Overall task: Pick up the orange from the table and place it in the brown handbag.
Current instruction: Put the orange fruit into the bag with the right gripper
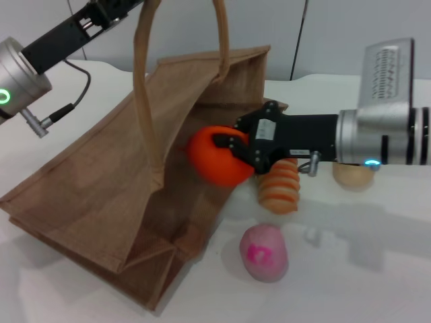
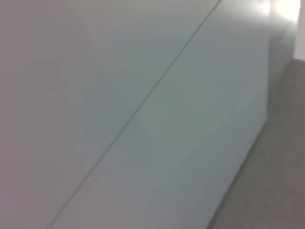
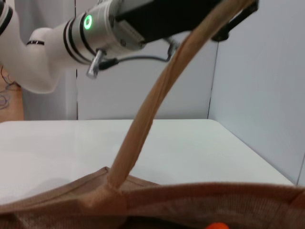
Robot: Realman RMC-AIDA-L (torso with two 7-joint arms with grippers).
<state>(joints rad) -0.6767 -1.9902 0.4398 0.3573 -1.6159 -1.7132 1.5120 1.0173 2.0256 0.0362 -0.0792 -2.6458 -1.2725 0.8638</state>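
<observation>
The brown handbag lies tilted on the white table with its mouth facing right and held open. My left gripper is at the top left, shut on one loop handle and lifting it. It also shows in the right wrist view gripping that handle. My right gripper is shut on the orange, holding it at the bag's mouth, just above the lower side. A sliver of the orange shows below the bag's rim in the right wrist view.
An orange-and-cream striped roll lies under my right wrist. A pink egg-shaped item is in front of it, and a pale beige ball is further right. The white table extends to the front right. The left wrist view shows only wall.
</observation>
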